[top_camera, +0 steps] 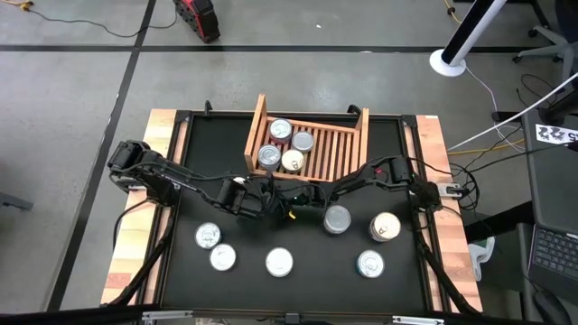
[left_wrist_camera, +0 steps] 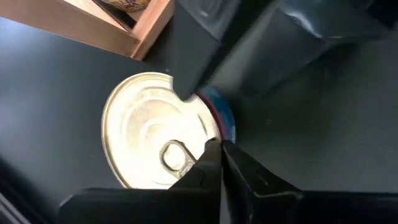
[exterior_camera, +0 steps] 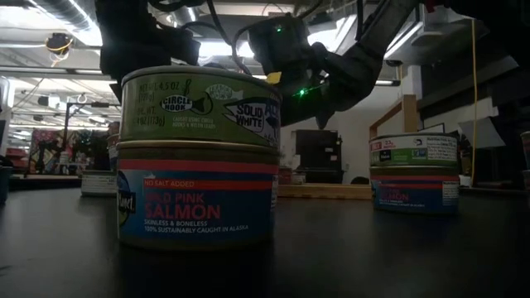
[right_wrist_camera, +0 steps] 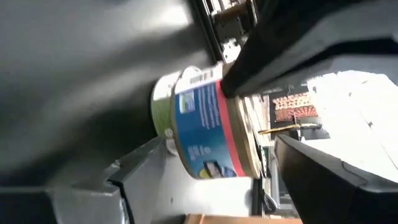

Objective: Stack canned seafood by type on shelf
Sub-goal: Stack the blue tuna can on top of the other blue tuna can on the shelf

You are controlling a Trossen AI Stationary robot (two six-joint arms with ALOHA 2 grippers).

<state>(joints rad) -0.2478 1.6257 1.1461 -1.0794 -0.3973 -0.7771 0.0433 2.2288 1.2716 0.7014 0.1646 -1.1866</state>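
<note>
The light wooden shelf point(top_camera: 256, 135) stands at the table's far middle with several tins point(top_camera: 281, 129) on its slats. Both grippers meet just in front of it, and the arms hide the tin between them from above. My right gripper point(top_camera: 305, 194) point(right_wrist_camera: 199, 115) is open at a blue-and-red tin point(right_wrist_camera: 211, 124) that rests on a green-labelled tin point(right_wrist_camera: 160, 109). My left gripper point(top_camera: 265, 195) point(left_wrist_camera: 217, 149) is shut, its tips over that tin's silvery lid point(left_wrist_camera: 149, 134). Several more tins point(top_camera: 279, 262) stand on the near half of the mat. My left gripper's shut fingertips point(left_wrist_camera: 211, 155) lie at the lid's rim point(left_wrist_camera: 202, 134), beside the pull tab, coming from above at a slant. Whether they touch the lid, I cannot tell. My right gripper has the blue-and-red tin's side wall point(right_wrist_camera: 214, 93) between its two open fingers point(right_wrist_camera: 261, 56), coming in level. The tin stays upright, its base on the green-labelled tin beneath.
Loose tins stand at the near left point(top_camera: 209, 236) point(top_camera: 222, 258) and near right point(top_camera: 337, 218) point(top_camera: 386, 227) point(top_camera: 370, 264). In the low view a green tin sits on a salmon tin point(exterior_camera: 197, 194) up front, with another stacked pair point(exterior_camera: 414, 174) to the right. The shelf's right slats point(top_camera: 339, 149) are bare.
</note>
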